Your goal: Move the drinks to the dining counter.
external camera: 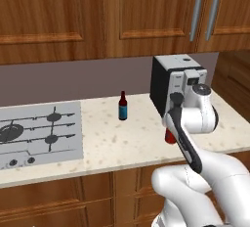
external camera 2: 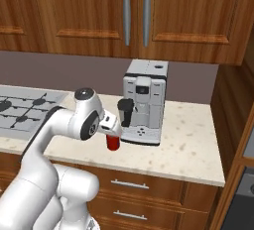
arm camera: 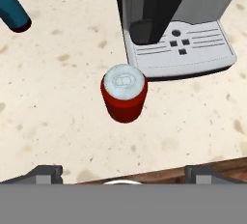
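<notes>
The small red can (arm camera: pixel 124 98) stands upright on the beige speckled bench (arm camera: pixel 58 102), just in front of the coffee machine (arm camera: pixel 173 20), near the drip tray of it but apart from it. In the hand view the can is near the middle, with its silver top turned to the camera, and the machine is at 1 o'clock from it. At 10 o'clock from the can, well apart, the short dark-red bottle (arm camera: pixel 13 13) with the blue label reaches into the corner of this view. In the left base view the same bottle (external camera: pixel 122 106) stands upright on the bench (external camera: pixel 117 138) between the grey stovetop (external camera: pixel 39 133) and the coffee machine (external camera: pixel 171 86), and only a little of the red can (external camera: pixel 169 137) shows behind the white arm. In the right base view the can (external camera 2: pixel 113 142) stands at 7 o'clock from the coffee machine (external camera 2: pixel 144 102), close to the front edge of the bench (external camera 2: pixel 188 149). The gripper (arm camera: pixel 123 174) hangs above the can, and its fingers (arm camera: pixel 46 174) are released and spread wide, one on each side of the bottom of the hand view; they do not touch the can and hold nothing. Wooden cabinets (external camera 2: pixel 134 11) with grey handles hang above the bench.
</notes>
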Robot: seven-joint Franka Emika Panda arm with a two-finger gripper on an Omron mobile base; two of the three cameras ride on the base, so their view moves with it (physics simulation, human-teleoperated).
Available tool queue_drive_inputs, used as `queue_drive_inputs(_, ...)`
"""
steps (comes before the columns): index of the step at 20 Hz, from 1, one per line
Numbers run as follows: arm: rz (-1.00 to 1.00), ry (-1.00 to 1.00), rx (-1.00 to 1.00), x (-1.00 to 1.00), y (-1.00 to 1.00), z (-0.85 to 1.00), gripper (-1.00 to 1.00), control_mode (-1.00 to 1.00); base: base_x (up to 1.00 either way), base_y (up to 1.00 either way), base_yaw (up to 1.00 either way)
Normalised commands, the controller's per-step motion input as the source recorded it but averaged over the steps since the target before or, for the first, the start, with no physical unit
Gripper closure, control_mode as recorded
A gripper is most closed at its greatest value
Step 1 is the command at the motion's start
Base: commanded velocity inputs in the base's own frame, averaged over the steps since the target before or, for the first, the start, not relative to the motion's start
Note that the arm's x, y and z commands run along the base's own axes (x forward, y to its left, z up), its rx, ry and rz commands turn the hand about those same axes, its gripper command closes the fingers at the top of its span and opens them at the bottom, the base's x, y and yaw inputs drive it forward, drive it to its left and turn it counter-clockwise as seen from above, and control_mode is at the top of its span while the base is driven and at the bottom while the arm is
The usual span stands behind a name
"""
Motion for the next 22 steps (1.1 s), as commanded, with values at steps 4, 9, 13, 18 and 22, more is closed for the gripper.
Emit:
queue_drive_inputs(4, 0.00, 0.02, 0.00, 0.31, 0.00, -0.12, -1.00, -1.00, 0.00, 0.00, 0.00)
queue_drive_inputs(9, 0.00, 0.04, 0.00, 0.20, -0.03, -0.19, -1.00, -1.00, 0.00, 0.00, 0.00)
queue_drive_inputs(13, 0.00, 0.04, 0.00, 0.21, -0.04, -0.29, -1.00, -1.00, 0.00, 0.00, 0.00)
queue_drive_inputs(18, 0.00, 0.03, 0.00, 0.24, 0.00, -0.34, -1.00, -1.00, 0.00, 0.00, 0.00)
queue_drive_inputs(22, 0.00, 0.01, 0.00, 0.21, -0.06, -0.22, -1.00, -1.00, 0.00, 0.00, 0.00)
